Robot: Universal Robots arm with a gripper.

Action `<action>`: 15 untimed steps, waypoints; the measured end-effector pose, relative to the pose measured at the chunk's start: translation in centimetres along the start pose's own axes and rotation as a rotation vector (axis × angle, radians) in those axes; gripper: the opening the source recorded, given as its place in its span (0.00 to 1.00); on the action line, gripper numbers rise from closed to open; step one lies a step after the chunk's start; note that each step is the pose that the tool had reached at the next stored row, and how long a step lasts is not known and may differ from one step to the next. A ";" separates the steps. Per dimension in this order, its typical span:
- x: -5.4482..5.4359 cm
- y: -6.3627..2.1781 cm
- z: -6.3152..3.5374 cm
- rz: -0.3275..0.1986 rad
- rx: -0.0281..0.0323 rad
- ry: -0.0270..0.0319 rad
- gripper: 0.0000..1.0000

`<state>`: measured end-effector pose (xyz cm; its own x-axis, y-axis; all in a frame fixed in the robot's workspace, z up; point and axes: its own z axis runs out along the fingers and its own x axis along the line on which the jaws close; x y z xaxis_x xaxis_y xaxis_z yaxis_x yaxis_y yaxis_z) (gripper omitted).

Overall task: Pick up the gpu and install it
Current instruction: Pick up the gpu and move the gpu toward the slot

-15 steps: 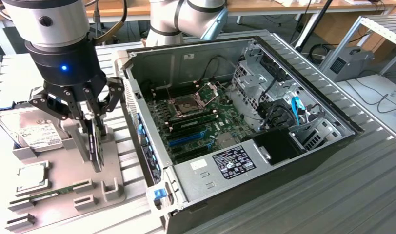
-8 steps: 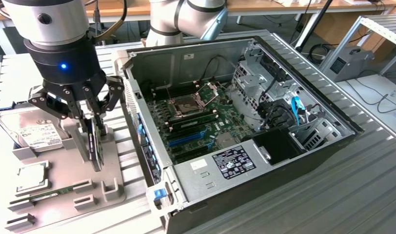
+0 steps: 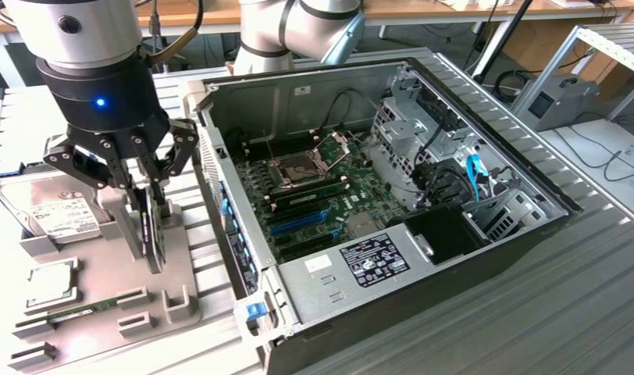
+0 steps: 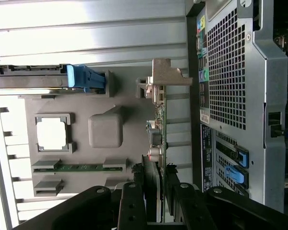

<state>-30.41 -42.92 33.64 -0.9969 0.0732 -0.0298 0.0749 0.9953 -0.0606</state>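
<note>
Jaws tight around the upright gpu [image 3: 151, 234]

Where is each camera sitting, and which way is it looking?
Exterior view: off the arm and up high, looking down on the open computer case and the grey parts holder; the arm and claw show at the exterior view's left.
Wrist view: on the wrist, looking along the claw at the gpu held on edge above the holder, with the case beside it.
Shared: both show the claw at the gpu, the holder and the case.
</note>
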 end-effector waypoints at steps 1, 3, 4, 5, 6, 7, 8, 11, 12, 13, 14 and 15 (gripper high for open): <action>0.0 0.00 -0.04 0.000 0.0000 -0.0001 0.29; 0.0 -0.01 -0.11 0.000 -0.0001 0.0000 0.29; 0.0 -0.01 -0.17 0.000 0.0000 0.0000 0.29; 0.0 -0.01 -0.21 0.000 -0.0001 0.0000 0.29; 0.0 -0.01 -0.27 0.000 0.0000 0.0000 0.29; 0.0 -0.02 -0.30 0.000 0.0000 0.0001 0.29; 0.0 -0.02 -0.34 0.000 -0.0001 0.0000 0.29; 0.0 -0.03 -0.44 0.000 0.0000 0.0000 0.29; 0.0 -0.03 -0.49 0.000 0.0000 0.0000 0.29; 0.0 -0.03 -0.52 0.000 0.0000 0.0001 0.29; 0.0 -0.03 -0.54 0.000 -0.0001 0.0000 0.29; 0.0 -0.03 -0.57 0.000 0.0000 0.0000 0.29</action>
<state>-30.41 -42.92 34.21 -0.9969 0.0733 -0.0298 0.0750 0.9953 -0.0605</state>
